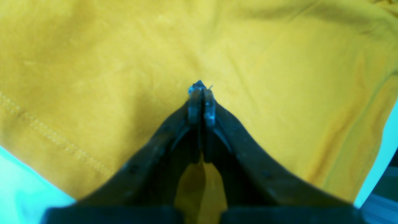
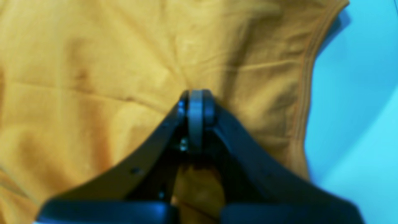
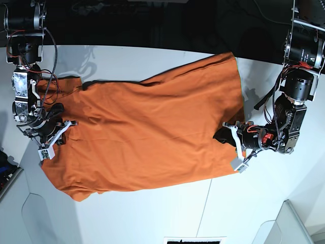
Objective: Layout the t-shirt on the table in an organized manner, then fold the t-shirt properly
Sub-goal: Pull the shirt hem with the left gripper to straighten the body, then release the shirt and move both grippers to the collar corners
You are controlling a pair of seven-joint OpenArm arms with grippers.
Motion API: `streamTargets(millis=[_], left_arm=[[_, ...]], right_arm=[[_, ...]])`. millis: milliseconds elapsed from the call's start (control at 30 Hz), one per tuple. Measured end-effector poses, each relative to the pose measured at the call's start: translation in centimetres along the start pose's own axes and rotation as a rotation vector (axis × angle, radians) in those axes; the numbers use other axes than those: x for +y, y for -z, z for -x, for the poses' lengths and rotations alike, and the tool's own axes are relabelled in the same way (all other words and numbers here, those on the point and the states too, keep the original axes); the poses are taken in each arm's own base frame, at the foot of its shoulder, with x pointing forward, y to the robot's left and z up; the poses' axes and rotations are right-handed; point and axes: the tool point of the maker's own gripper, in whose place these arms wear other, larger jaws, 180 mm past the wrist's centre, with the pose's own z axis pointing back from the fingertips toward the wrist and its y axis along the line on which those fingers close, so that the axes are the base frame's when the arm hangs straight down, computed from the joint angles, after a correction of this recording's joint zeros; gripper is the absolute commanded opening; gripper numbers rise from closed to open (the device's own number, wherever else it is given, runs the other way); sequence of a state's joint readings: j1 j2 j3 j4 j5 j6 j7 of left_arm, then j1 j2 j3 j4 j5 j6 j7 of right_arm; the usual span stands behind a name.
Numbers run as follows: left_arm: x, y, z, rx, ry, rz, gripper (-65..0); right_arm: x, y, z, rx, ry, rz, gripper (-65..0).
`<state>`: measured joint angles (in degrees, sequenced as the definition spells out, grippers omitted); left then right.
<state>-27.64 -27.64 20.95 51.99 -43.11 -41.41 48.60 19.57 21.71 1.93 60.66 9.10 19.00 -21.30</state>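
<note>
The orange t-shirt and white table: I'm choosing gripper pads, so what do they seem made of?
The plain orange t-shirt looks like soft matte knit fabric, probably cotton: it creases and has stitched hems. The large white table looks like smooth, hard laminate or painted board, faintly glossy, with thin seams.

We count one t-shirt (image 3: pixel 147 137), a single orange garment, and it lies on one white tabletop (image 3: pixel 152 213), which shows two thin dark seam lines on its near part in the base view. We count two arms, each ending in one claw, so two claws in all: the left claw (image 3: pixel 223 136) at one end of the shirt and the right claw (image 3: pixel 57 138) at the other. Each wrist view shows one claw with two fingers pressed together, four fingers altogether.
</note>
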Motion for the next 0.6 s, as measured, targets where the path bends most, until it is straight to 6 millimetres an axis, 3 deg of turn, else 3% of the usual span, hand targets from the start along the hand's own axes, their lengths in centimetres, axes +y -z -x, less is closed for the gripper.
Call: streamTargets(millis=[267,467,600], left_arm=[[3.7,-1.6,-3.2,-0.036,0.129,-0.178,-63.7],[3.6,-1.7,-4.1,-0.063,0.139,-0.180,-63.5],[2.3,-2.6,-5.9,-0.141,0.049,-0.089,-52.0]], right_arm=[[-3.6,-1.8,0.3,0.040,0.111,0.079,-65.0],[-4.6,-2.4,0.1,0.002,0.238,0.067,-65.0],[-5.4,-3.5,-1.5,-0.071,0.285,0.062,-65.0]])
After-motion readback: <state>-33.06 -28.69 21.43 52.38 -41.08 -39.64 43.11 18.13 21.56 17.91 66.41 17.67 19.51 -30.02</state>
